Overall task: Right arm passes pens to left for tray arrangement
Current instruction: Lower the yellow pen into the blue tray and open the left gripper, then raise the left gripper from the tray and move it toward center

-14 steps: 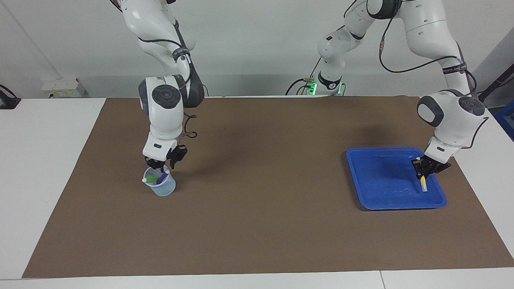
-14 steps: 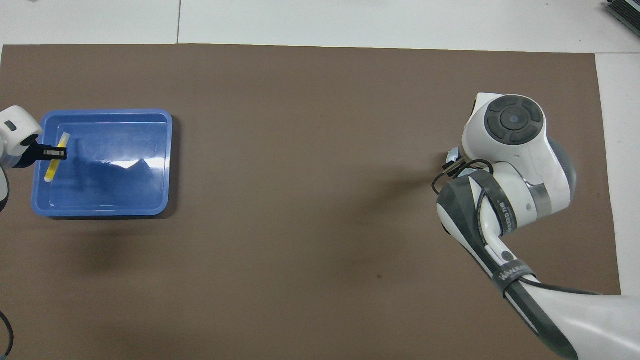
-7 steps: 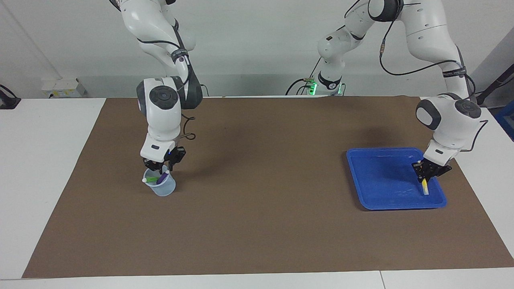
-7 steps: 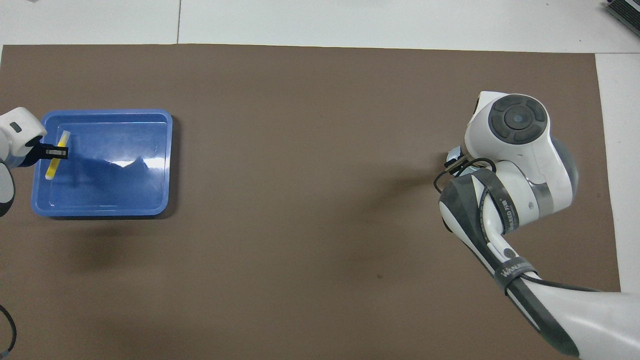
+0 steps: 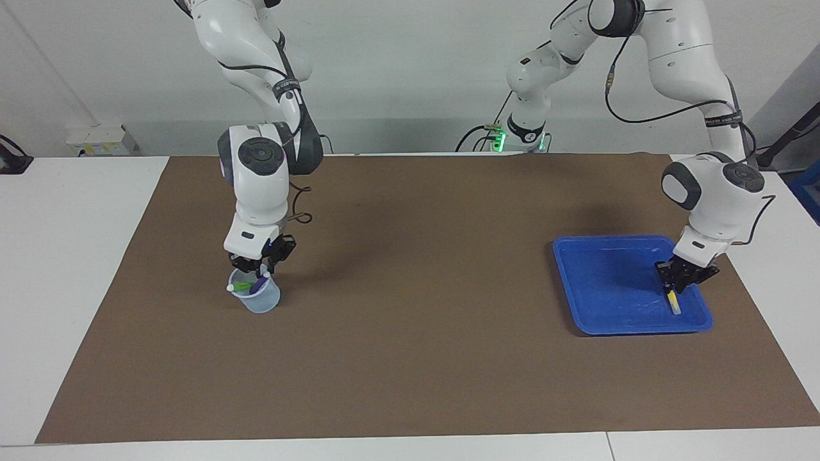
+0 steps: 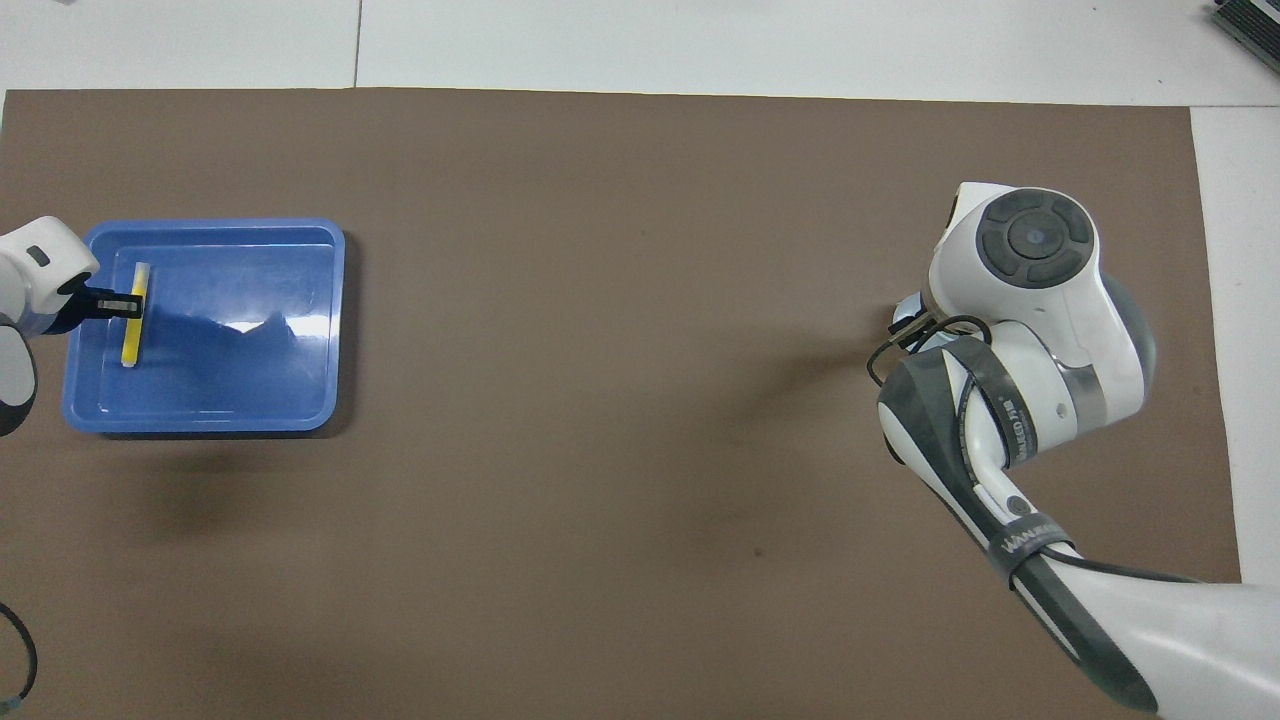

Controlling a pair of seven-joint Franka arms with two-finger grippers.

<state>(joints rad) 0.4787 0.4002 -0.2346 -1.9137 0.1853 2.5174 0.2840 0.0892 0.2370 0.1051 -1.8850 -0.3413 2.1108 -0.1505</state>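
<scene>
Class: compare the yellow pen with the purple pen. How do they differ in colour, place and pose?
Colour: the yellow pen is yellow; the purple pen is purple.
Place: the yellow pen is in the blue tray; the purple pen is in the translucent cup.
Pose: the yellow pen lies low in the tray; the purple pen leans, propped in the cup.
Shared: both are slim.

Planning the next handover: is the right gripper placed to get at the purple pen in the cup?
Probably yes: the right gripper hangs directly over the open cup, with the purple pen protruding uncovered.
</scene>
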